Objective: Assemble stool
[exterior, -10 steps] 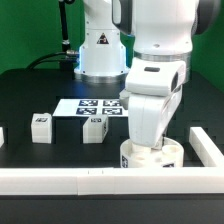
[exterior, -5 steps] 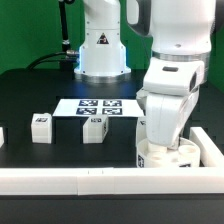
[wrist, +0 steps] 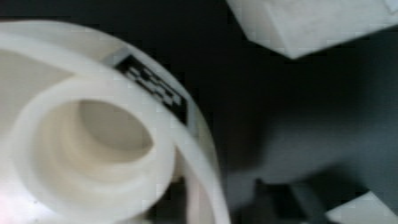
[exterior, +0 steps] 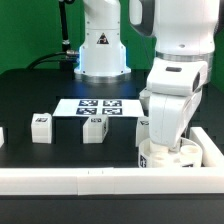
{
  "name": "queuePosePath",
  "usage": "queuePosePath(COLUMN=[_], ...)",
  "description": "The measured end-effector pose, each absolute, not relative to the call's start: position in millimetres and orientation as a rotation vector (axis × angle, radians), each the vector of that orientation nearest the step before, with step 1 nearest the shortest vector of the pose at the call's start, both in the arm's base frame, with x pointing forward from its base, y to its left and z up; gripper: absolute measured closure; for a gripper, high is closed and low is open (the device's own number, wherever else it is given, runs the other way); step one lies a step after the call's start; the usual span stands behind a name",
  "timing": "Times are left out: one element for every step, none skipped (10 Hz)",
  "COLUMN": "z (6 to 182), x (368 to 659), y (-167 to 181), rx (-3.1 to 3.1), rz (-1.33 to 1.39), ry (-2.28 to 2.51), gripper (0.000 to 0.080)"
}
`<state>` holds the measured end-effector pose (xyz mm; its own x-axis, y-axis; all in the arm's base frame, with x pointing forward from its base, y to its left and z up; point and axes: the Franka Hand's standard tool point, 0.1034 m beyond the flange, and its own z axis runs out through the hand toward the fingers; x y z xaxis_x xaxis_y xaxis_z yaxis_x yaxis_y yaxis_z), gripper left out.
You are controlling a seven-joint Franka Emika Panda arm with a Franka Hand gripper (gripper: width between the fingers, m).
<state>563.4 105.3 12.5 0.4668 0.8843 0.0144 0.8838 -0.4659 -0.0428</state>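
The round white seat (exterior: 170,157) lies on the black table at the exterior view's right, close to the corner of the border bars. My arm stands right over it and hides the gripper there. In the wrist view the seat (wrist: 89,130) fills the left half, with a round hole and a tag on its side. My gripper (wrist: 210,205) is down at the seat's rim, dark fingers (wrist: 285,200) on either side of the thin rim, starting to open. Two tagged white legs (exterior: 41,127) (exterior: 94,128) stand apart to the exterior view's left.
The marker board (exterior: 95,105) lies behind the legs. White border bars run along the front (exterior: 90,180) and the right (exterior: 210,150). The robot base (exterior: 100,50) stands at the back. A blurred white block (wrist: 311,25) shows beside the seat in the wrist view.
The arm and the seat slid together toward the exterior view's right, up to the right border bar. Over the last half second they hardly moved. The legs stayed put.
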Motion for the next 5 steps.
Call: queuePosePath(z=[12.4, 13.4, 17.8, 20.3, 24.8], x=[563.4, 563.7, 565.7, 566.6, 567.3], y=[105.3, 105.6, 106.4, 105.3, 101.7], rx=[-2.652, -2.653, -2.657, -2.658, -2.663], rz=[0.015, 0.015, 0.006, 0.004, 0.007], ry=[-1.600, -1.599, -1.600, -1.600, -1.594], gripper=[0.0486, 0.0486, 0.0303, 0.0200, 0.0200])
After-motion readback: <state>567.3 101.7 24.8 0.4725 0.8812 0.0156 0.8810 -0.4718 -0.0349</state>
